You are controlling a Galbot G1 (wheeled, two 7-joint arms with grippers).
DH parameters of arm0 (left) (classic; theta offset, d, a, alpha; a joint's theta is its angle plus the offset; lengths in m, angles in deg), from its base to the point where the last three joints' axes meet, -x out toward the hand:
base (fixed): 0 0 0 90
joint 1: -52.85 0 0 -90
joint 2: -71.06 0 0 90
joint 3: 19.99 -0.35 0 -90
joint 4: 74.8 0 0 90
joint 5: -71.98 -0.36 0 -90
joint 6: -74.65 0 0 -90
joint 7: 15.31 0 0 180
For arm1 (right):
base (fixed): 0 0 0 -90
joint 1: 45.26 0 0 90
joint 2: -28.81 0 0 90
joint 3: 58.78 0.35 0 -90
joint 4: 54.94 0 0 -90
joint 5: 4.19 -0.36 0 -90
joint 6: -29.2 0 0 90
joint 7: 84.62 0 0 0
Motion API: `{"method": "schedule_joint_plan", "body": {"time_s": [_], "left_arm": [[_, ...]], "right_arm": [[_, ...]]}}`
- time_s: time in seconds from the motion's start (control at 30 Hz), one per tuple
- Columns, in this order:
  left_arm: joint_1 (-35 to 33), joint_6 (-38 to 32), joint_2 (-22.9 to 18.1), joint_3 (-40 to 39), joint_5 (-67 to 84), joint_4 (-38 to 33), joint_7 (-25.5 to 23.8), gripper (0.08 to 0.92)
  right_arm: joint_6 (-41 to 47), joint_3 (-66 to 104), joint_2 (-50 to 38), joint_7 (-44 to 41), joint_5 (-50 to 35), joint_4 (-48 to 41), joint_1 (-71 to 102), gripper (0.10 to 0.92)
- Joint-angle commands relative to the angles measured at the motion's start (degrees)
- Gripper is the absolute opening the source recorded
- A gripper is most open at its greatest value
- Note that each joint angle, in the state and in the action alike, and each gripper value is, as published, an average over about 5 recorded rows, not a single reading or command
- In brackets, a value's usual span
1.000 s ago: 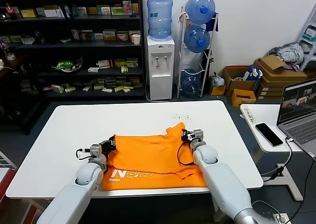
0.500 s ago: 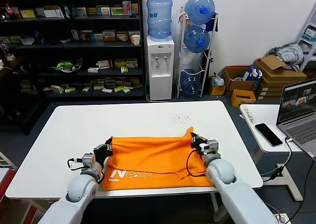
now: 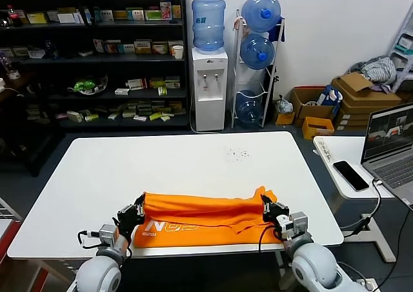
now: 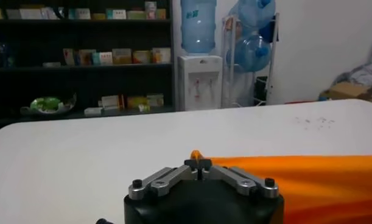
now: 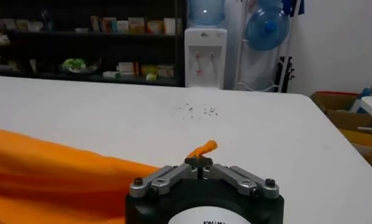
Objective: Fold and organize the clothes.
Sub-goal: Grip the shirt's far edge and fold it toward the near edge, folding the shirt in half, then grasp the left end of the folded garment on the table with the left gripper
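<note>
Both my grippers, left gripper [image 3: 137, 208] and right gripper [image 3: 270, 209], have dragged the far edge back toward me; each pinches a corner of the T-shirt [image 3: 203, 218], now a folded band at lower centre of the table [image 3: 193, 160].

Beyond both tools the white counter [image 3: 181, 160] lay bare and passable; only the folded orange T-shirt [image 3: 200, 218] filled the strip between them.
</note>
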Motion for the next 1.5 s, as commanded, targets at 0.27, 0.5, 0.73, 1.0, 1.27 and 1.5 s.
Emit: {"method": "schedule_joint_plan", "body": {"time_s": [0.27,0.5,0.73,1.0,1.27,1.5], "left_arm": [[-10.94,2.83,-1.94,3.13,-3.35,-5.25,-0.28,0.336],[-5.44,2.26,-6.64,3.16,-2.39,3.22,-1.13,0.544],[-2.91,2.41,-9.06,2.85,-1.6,7.94,-0.77,0.743],[-4.47,0.51,-10.25,2.43,-3.33,7.28,0.3,0.803],[-5.23,-0.31,-11.69,1.7,-3.77,6.97,1.05,0.597],[-5.62,-1.92,-12.76,1.77,-4.99,5.68,1.63,0.389]], "right_arm": [[1.52,10.63,-1.96,0.45,0.29,12.26,12.98,0.45],[-0.21,14.09,0.88,-0.65,2.38,12.49,16.33,0.649],[-0.39,14.22,2.9,-0.53,3.59,13.11,16.91,0.812],[-0.41,14.18,3.11,-0.24,3.89,13.07,17.02,0.823],[-0.56,14.06,3.33,0.03,3.89,12.93,17.0,0.823],[-0.89,13.99,3.56,0.14,3.87,12.58,16.88,0.823]]}}
